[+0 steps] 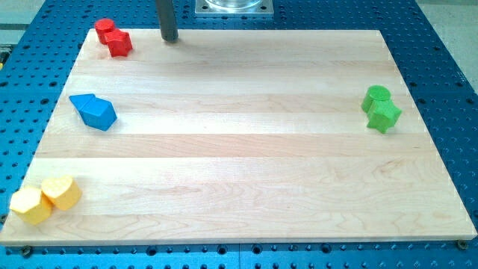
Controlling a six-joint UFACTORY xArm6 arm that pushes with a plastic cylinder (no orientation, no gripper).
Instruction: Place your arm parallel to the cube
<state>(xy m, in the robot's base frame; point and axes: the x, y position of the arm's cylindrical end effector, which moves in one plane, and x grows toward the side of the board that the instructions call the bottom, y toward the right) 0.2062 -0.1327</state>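
My tip (171, 38) rests at the view's top edge of the wooden board (246, 149), left of centre. Two red blocks touch at the top left: a rounded one (104, 28) and a star-like one (118, 42), just left of my tip. Two blue blocks touch at the left: a triangular one (82, 102) and a cube-like one (100, 114), well below and left of my tip. Two yellow blocks sit at the bottom left: a hexagonal one (30, 205) and a rounded one (63, 192). Two green blocks sit at the right: a cylinder (376, 97) and a star (384, 116).
The board lies on a blue perforated table (448, 75). A metal arm base plate (233, 7) stands just beyond the board's top edge, right of my tip.
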